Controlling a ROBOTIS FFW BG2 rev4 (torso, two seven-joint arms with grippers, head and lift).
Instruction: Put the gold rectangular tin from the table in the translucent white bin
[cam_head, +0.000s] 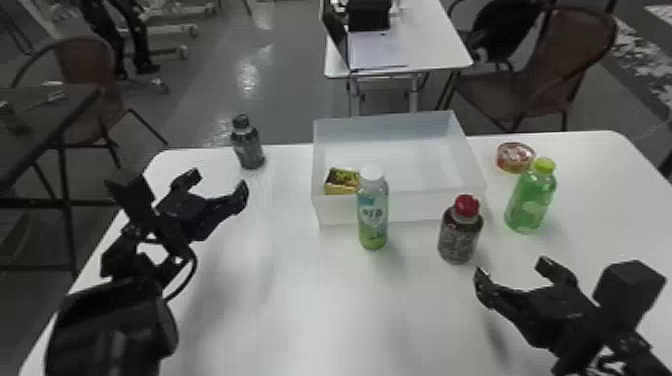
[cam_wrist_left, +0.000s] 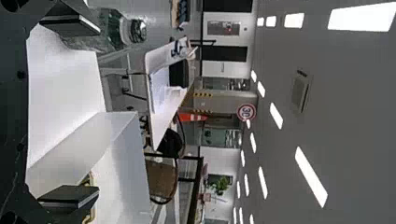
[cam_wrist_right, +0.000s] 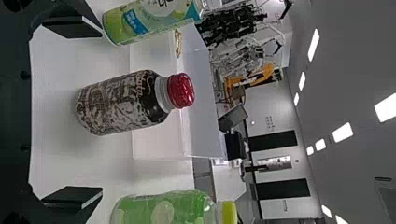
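Gold tin: I see the gold rectangular tin (cam_head: 341, 184) left of the middle of the head view, inside the bin near its front left corner, its right end hidden by a bottle.
Bin: the translucent white bin (cam_head: 425, 206) sits upright on the white table (cam_head: 300, 305), upper middle of the frame.
Left gripper: my left gripper (cam_head: 218, 184) is at the frame's left, over the table, its fingers wide apart with nothing between them.
Right gripper: my right gripper (cam_head: 511, 271) is lower right, fingers also spread wide and holding nothing.
Bottles: I have the white-capped bottle (cam_head: 373, 222) centre, in front of the bin; the red-capped bottle (cam_head: 459, 239) right of it; the green bottle (cam_head: 530, 202) farther right; the dark bottle (cam_head: 248, 149) upper left. All four stand upright.
Round container: the round container (cam_head: 514, 159) is upper right, just behind the green bottle.
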